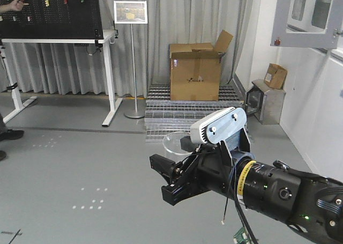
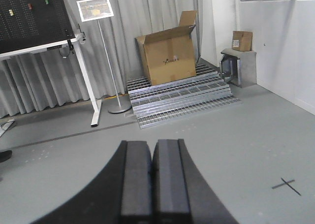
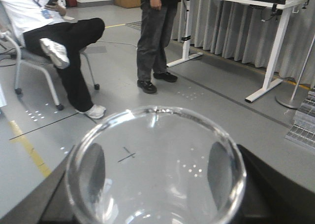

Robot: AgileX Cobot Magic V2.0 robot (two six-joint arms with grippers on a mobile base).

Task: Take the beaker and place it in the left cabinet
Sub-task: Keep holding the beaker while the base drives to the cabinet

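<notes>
The clear glass beaker [image 3: 147, 199] fills the lower half of the right wrist view, its flared rim facing the camera. My right gripper [image 3: 156, 172] is shut on it, with dark fingers [image 3: 93, 175] showing on both sides through the glass. In the front view the right gripper [image 1: 170, 171] points left above the floor, with the beaker's rim [image 1: 176, 141] showing just above it. My left gripper [image 2: 152, 155] is shut and empty, held over the grey floor. An open cabinet door is in view at the upper right of the front view.
A cardboard box [image 1: 195, 72] stands on stacked metal grates [image 1: 182, 112] ahead. A white-legged table with a black pegboard [image 1: 53, 10] is at the left, beside a sign stand [image 1: 131, 61]. White cabinets [image 1: 316, 94] line the right. Two people [image 3: 157, 32] are nearby.
</notes>
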